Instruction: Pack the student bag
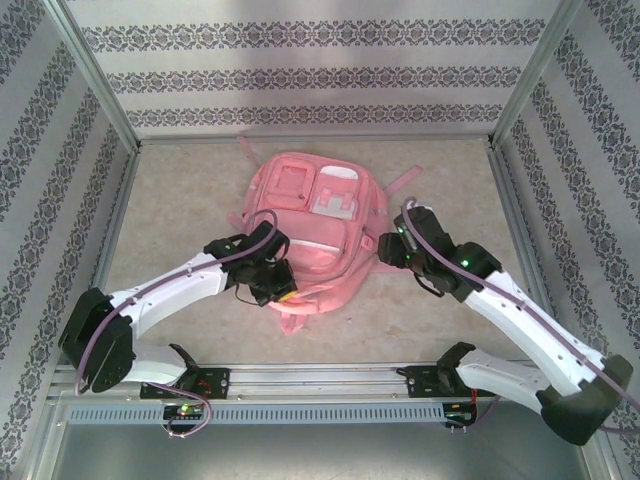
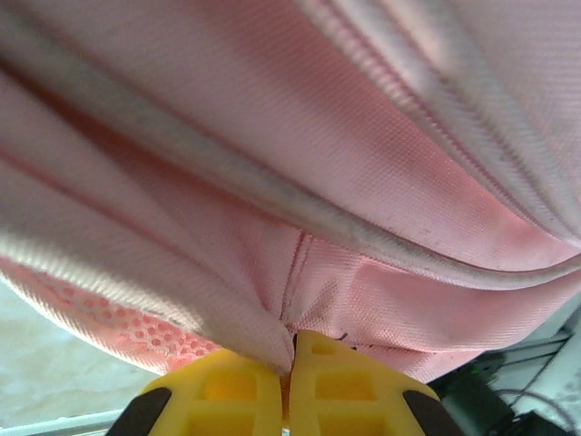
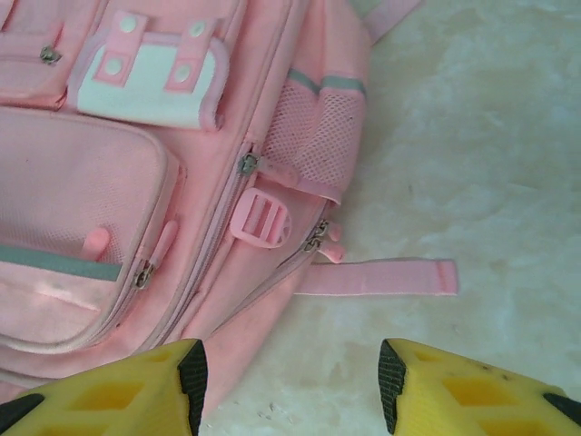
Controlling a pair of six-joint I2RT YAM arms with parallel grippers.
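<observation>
We see the student bag [image 1: 315,215], a large soft pink fabric backpack with white trim, lying flat in the middle of the beige stone-patterned table [image 1: 180,200], its top toward the near edge; its front pockets look zipped, and we cannot tell what is inside them; a pink webbing strap [image 3: 377,277] trails from its right side onto the table. The left gripper [image 2: 290,381] is pressed together on a fold of the bag's fabric at its near-left corner. The right gripper [image 3: 290,372] stands spread and holds nothing, at the bag's right edge, one yellow finger over the bag and the other over bare table.
</observation>
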